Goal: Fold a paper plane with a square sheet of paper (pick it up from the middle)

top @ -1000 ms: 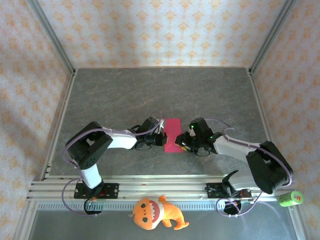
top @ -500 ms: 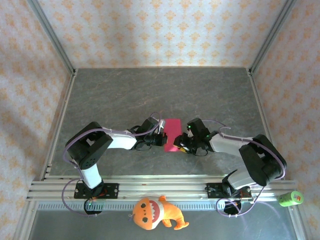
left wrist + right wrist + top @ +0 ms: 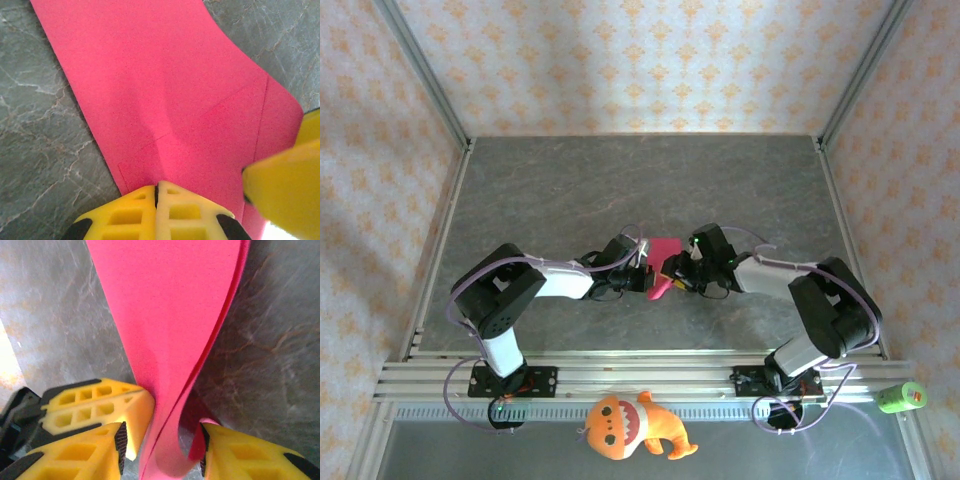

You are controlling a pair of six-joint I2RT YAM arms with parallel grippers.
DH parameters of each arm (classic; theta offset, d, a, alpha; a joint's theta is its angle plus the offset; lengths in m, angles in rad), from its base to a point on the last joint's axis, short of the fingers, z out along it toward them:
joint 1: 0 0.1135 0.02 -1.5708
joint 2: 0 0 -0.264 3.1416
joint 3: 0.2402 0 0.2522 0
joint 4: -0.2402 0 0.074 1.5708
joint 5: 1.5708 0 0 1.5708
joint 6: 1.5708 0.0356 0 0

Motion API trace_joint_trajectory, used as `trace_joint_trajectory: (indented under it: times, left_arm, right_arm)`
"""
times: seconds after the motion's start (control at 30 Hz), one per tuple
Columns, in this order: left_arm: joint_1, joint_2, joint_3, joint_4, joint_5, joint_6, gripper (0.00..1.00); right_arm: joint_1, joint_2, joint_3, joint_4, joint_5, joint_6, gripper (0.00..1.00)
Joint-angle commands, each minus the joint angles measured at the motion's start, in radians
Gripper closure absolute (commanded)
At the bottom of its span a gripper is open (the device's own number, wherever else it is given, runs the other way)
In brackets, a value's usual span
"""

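Note:
The square sheet of paper (image 3: pixel 663 258) is magenta-pink and lies mid-table between the two grippers, its near part lifted and curled. In the left wrist view the sheet (image 3: pixel 165 90) shows faint creases, and my left gripper (image 3: pixel 157 186) is shut with its tips against the sheet's near edge. In the right wrist view the paper (image 3: pixel 165 315) bends into a loop between the jaws of my right gripper (image 3: pixel 161 450), which stand apart; the loop touches the right pad (image 3: pixel 204 452). From above, the left gripper (image 3: pixel 646 279) and right gripper (image 3: pixel 681 281) nearly meet.
An orange plush toy (image 3: pixel 632 425) lies below the front rail (image 3: pixel 620 380). A green cylinder (image 3: pixel 902 397) rests at the front right. Patterned walls enclose the grey marble tabletop (image 3: pixel 570 190), whose far half is bare.
My right gripper has moved left toward the left gripper and opened a little. The paper's right side has lifted and curled, so the sheet looks narrower. The left gripper has stayed put.

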Motion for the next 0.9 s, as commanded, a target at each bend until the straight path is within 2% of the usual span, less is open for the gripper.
trace_joint_trajectory:
  times: [0.0,0.13,0.57,0.87]
  left_arm:
    - [0.004,0.036,-0.012,-0.027,-0.006,-0.011,1.00]
    - [0.004,0.038,-0.009,-0.019,0.007,-0.016,1.00]
    - [0.004,0.004,-0.011,0.010,0.040,-0.040,1.00]
    - [0.005,-0.037,-0.009,0.014,0.057,-0.058,1.00]
  right_arm:
    - [-0.040,-0.011,-0.002,0.063,-0.033,-0.023,0.56]
    - [-0.070,0.022,-0.007,0.127,-0.119,-0.054,0.56]
    - [-0.126,0.067,-0.091,0.271,-0.152,-0.014,0.64]
    - [-0.143,0.087,-0.112,0.305,-0.157,-0.022,0.90]
